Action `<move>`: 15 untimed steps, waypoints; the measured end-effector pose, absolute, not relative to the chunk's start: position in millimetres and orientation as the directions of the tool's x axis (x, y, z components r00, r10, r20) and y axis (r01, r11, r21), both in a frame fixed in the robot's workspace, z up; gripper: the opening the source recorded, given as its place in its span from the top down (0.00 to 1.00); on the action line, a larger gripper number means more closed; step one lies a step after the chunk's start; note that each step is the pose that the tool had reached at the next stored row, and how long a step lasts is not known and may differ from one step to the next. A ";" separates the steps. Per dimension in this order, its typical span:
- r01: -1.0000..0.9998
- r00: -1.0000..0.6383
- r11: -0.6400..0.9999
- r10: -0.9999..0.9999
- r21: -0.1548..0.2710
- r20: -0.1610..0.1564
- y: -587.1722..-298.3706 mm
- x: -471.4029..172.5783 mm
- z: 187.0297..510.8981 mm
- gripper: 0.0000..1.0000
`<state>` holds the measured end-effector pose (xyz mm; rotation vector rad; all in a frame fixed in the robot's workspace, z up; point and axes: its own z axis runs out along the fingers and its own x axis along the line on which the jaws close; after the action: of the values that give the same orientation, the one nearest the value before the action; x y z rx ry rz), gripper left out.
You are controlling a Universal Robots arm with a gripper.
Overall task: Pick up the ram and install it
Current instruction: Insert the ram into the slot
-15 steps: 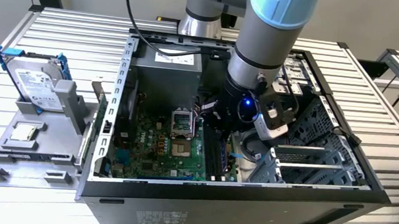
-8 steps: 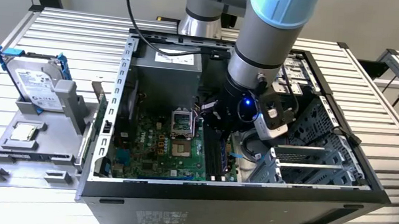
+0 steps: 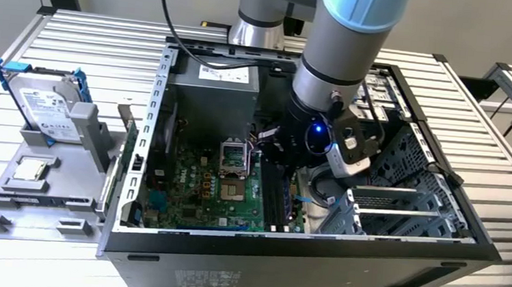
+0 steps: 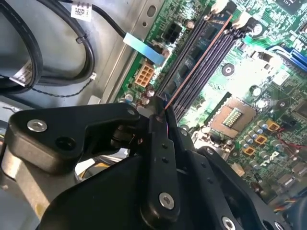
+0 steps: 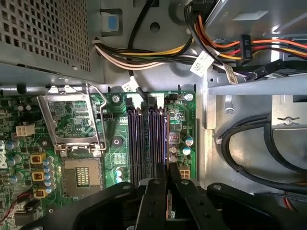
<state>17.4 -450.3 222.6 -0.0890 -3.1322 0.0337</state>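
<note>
Tool (image 4: 160,112) inside open computer case (image 3: 135,175), closed on ram (image 4: 192,64). Ram held edge-on along black memory slots (image 5: 146,139) on green motherboard (image 3: 203,180). Case sits on slatted bench (image 3: 82,30); hard drive (image 3: 44,103) stands near bench's edge.

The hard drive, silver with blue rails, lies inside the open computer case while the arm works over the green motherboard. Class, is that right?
Not quite. In the exterior view the silver hard drive with blue rails stands outside the open computer case, on the grey holder beside it. The arm does work over the green motherboard.
</note>
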 end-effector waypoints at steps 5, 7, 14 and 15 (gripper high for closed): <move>0.053 -0.999 0.998 0.053 -0.022 0.007 -450.2 15.9 222.7 1.00; 0.051 -0.999 0.998 0.051 -0.022 0.007 -449.6 15.6 222.2 1.00; 0.045 -0.999 0.999 0.045 -0.022 0.007 -448.8 15.5 218.5 1.00; 0.042 -0.999 0.999 0.043 -0.022 0.007 -448.7 15.6 218.1 1.00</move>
<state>15.6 -448.7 218.1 -0.0665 -3.1328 0.0350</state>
